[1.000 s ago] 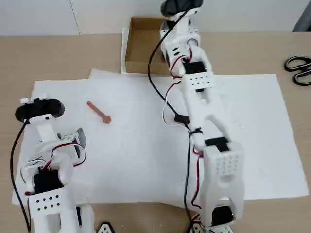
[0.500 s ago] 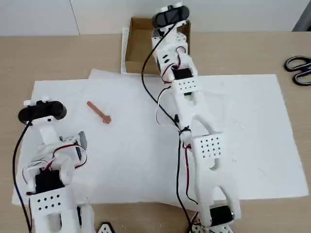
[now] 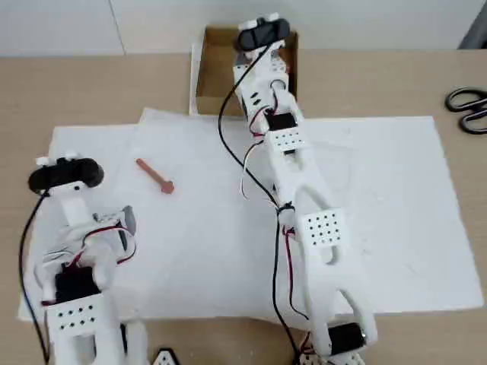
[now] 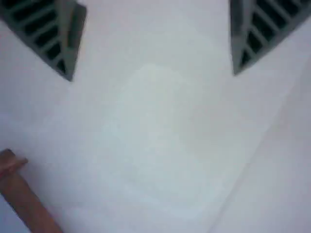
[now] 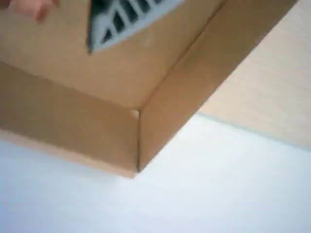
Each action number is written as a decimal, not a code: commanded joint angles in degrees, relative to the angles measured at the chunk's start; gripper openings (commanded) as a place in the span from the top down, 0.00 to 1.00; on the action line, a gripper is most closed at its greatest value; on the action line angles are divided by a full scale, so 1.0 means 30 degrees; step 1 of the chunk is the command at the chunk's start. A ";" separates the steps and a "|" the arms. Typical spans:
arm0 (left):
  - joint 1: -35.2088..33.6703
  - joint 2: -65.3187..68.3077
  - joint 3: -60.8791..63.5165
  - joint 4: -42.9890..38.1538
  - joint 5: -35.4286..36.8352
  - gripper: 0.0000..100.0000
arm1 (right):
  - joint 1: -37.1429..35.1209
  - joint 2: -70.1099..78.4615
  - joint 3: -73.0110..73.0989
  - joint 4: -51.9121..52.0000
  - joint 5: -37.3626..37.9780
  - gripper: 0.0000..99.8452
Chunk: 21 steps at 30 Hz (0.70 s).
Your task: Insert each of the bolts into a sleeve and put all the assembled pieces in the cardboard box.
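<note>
A brownish-pink bolt (image 3: 156, 176) lies on the white sheet (image 3: 228, 228), left of centre. My left gripper (image 3: 122, 220) hovers just short of it, low over the sheet, open and holding nothing. In the left wrist view the bolt (image 4: 19, 199) shows at the picture's edge, away from the left gripper (image 4: 151, 73). My right arm stretches to the back, with its gripper (image 3: 259, 57) over the cardboard box (image 3: 217, 72). In the right wrist view the box's inner corner (image 5: 136, 116) sits below the gripper (image 5: 63, 24), and a small blurred pink thing (image 5: 34, 7) shows beside it.
Black scissors (image 3: 468, 106) lie on the wooden table at the far right. The white sheet covers most of the table between the arms. A white flap (image 3: 194, 76) lines the box's left side.
The right arm has swung left, bringing its gripper from the box's right edge to over the inside of the box. The left arm has barely moved.
</note>
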<state>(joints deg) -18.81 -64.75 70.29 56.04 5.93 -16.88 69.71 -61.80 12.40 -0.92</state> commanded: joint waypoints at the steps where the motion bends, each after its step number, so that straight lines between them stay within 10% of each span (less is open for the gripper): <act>1: -0.0029 -0.0176 -0.0044 -0.0381 -0.0117 0.80 | -0.0044 -0.0630 -0.1377 0.0132 -0.0088 0.84; 21: 0.0000 -0.0176 -0.0044 -0.0264 -0.0147 0.80 | 0.1099 -0.1919 -1.1604 1.9560 -0.0088 0.84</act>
<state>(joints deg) -18.81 -64.75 70.29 56.04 5.93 -14.33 69.63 -93.45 61.19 -0.92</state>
